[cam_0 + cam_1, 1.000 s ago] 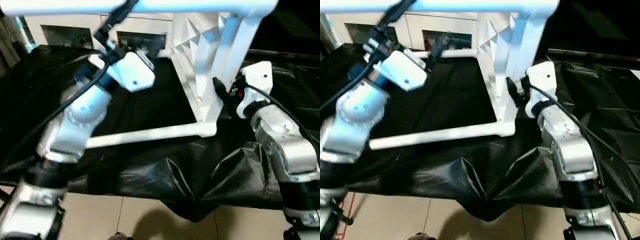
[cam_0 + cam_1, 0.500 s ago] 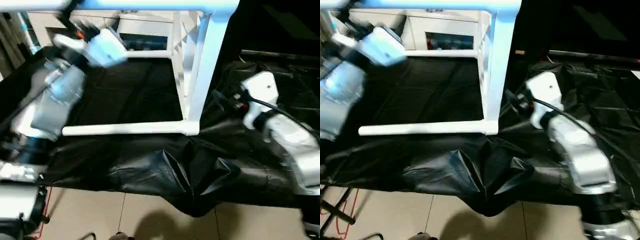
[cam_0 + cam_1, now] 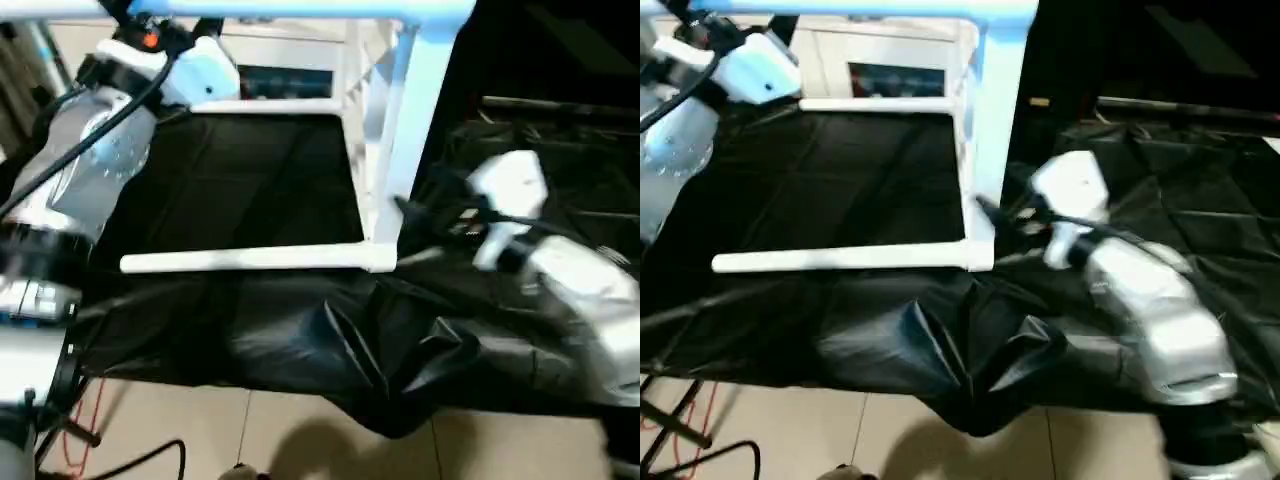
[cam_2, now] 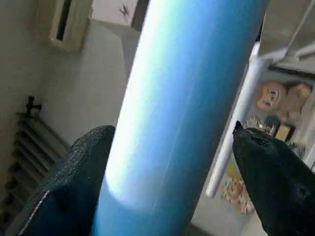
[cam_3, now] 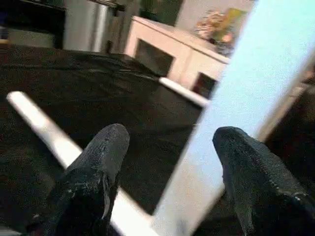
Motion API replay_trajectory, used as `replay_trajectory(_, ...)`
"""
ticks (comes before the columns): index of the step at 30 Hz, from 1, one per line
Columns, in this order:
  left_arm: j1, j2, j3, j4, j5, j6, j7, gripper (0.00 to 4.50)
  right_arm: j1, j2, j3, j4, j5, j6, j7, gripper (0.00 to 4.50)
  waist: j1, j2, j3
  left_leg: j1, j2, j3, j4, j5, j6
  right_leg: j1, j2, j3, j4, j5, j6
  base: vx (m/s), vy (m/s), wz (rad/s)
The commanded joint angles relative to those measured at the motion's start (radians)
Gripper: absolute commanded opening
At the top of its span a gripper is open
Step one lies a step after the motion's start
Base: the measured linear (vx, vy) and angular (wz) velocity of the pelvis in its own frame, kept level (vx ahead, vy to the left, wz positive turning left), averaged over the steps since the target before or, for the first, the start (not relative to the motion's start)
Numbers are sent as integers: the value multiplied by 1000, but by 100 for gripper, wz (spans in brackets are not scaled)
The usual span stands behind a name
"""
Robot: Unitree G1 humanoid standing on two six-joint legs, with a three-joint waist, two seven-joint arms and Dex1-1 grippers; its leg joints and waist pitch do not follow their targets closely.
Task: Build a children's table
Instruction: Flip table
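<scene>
The children's table stands on its side on the black cloth. Its white tabletop [image 3: 400, 130] is seen edge-on at the centre, with legs reaching left. One leg [image 3: 250, 262] lies on the cloth, and the upper leg [image 3: 300, 10] runs along the top. My left gripper [image 4: 167, 147] is raised at the top left, shut on the upper leg [image 4: 187, 98], a fingertip [image 4: 88, 152] pressed against each side. My right gripper [image 3: 408, 215] stands open just right of the tabletop's lower corner, holding nothing. In the right wrist view the tabletop's edge [image 5: 231, 98] lies beyond its fingers [image 5: 106, 147].
The black-draped work table [image 3: 250, 190] has crumpled cloth hanging over its near edge [image 3: 380, 350]. A white cabinet [image 3: 890, 70] stands behind it. Tiled floor [image 3: 250, 430] lies in front, with a red cable at the lower left.
The table has turned, so the tabletop's ribbed underside has gone from view and it shows edge-on. My left arm rose and moved left with the upper leg. My right gripper moved at about the same height.
</scene>
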Motion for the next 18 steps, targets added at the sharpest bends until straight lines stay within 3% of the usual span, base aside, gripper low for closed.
replay_trajectory(1,-23,2,-14,44,-2,-13,-6,397,-26,11,9,-8,3,30,-14,315,-1,16,-63,33,63,-50,-79,-300,-52,17,-90,57,-86,-252,-144,0,0,0)
replay_trajectory(8,-28,-12,-28,103,-49,-59,-75,335,-66,97,37,57,-4,57,-54,391,7,17,-63,37,65,-50,-82,-325,-70,12,-95,58,-87,-273,-144,0,0,0)
replay_trajectory(13,-27,-20,-28,116,-85,-72,-139,299,-72,104,56,62,-31,49,-55,414,16,18,-63,37,66,-50,-84,-327,-81,12,-96,59,-84,-262,-137,0,0,0)
replay_trajectory(14,-27,-22,-29,115,-97,-64,-168,291,-73,105,57,61,-32,49,-52,418,16,18,-62,37,66,-50,-86,-328,-81,12,-97,59,-85,-272,-135,0,0,0)
replay_trajectory(15,-25,-23,-31,111,-105,-56,-191,281,-73,106,58,58,-30,47,-47,418,19,10,-61,38,66,-50,-86,-330,-79,12,-100,59,-85,-290,-135,0,0,0)
replay_trajectory(18,-13,-35,-21,88,-166,-6,-294,255,-64,112,59,32,3,29,-6,418,17,12,-57,41,66,-50,-86,-353,-79,7,-101,60,-92,-343,-127,0,0,0)
